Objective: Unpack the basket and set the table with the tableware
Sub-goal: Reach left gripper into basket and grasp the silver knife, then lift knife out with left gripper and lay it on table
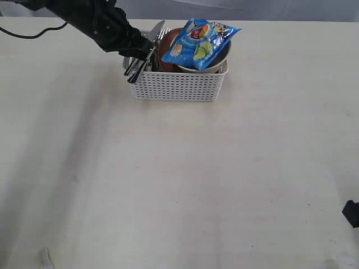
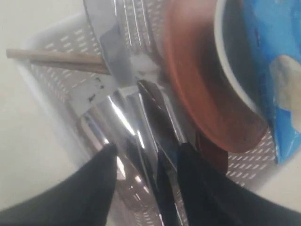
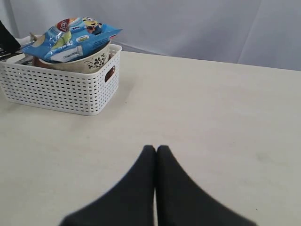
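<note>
reaching left gripper [image 1: 137,50] into basket [image 1: 178,88]

We see a wide pale beige table [image 1: 179,179], faintly wood-grained, bearing a white lattice basket [image 1: 178,85] that sits flat toward twelve o'clock, well apart from the near edge.

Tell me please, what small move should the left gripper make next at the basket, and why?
Probably close the left gripper on the steel cutlery. Its fingers stand on either side of the handles inside the basket, and whether they already pinch is unclear. The right gripper is shut, far off above the table, so it cannot help here.
</note>
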`<move>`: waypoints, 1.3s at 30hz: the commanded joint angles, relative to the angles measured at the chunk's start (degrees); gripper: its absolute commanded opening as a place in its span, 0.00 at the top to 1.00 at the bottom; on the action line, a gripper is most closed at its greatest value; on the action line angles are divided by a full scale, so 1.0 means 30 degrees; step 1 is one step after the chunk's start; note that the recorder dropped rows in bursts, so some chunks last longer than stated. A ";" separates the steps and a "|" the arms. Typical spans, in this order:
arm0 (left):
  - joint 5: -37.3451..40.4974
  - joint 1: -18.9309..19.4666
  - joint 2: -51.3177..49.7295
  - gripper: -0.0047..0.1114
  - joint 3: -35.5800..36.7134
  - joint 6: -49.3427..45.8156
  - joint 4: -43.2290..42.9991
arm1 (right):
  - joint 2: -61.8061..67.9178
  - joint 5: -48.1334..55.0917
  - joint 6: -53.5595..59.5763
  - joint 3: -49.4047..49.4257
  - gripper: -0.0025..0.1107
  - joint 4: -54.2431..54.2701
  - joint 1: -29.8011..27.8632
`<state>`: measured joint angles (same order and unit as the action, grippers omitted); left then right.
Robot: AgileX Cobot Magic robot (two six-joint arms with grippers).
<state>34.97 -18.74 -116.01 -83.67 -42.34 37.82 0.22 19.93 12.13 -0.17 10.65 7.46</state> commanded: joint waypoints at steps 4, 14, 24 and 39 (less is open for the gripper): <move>-0.0317 -0.0264 -0.0035 0.69 -0.0172 -0.0206 -0.0025 | -0.0075 -0.0078 0.0005 0.0055 0.98 -0.0177 0.0051; -0.0420 -0.0264 -0.0035 0.96 -0.0172 -0.0598 -0.0025 | -0.0075 -0.0078 0.0005 0.0055 0.98 -0.0177 0.0051; -0.0971 -0.0264 0.0667 0.96 -0.0172 -0.0683 -0.0025 | -0.0075 -0.0078 0.0005 0.0055 0.98 -0.0177 0.0051; -0.0541 -0.0264 0.3997 0.96 -0.0078 0.1347 -0.1472 | -0.0075 -0.0078 0.0005 0.0055 0.98 -0.0177 0.0051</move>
<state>31.81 -19.27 -106.50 -83.67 -43.16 36.80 0.22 19.93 12.13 -0.17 10.65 7.46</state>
